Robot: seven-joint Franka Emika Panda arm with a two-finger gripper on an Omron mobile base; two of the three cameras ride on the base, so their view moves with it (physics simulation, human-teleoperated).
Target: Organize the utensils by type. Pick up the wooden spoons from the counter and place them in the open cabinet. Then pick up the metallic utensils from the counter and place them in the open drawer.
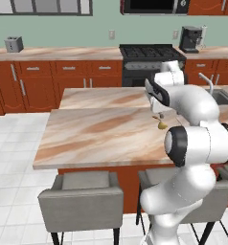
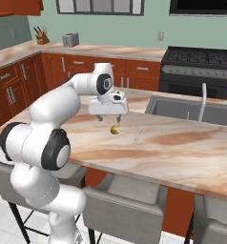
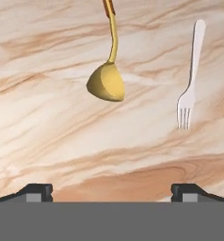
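A small yellow wooden spoon lies on the pinkish-tan marble counter, its handle pointing away from the hand. A thin silvery fork lies to its right, tines toward the camera. My gripper hovers open well above the counter, short of the spoon's bowl, with nothing between its fingertips. From the right base view the gripper hangs over the spoon, with the fork beside it. In the left base view the spoon peeks out below the hand. The open cabinet and the drawer are out of view.
A sink with a faucet is set into the counter beyond the fork. Grey chairs stand along the counter's near edge. A black stove, a toaster and a coffee machine sit on the back worktop.
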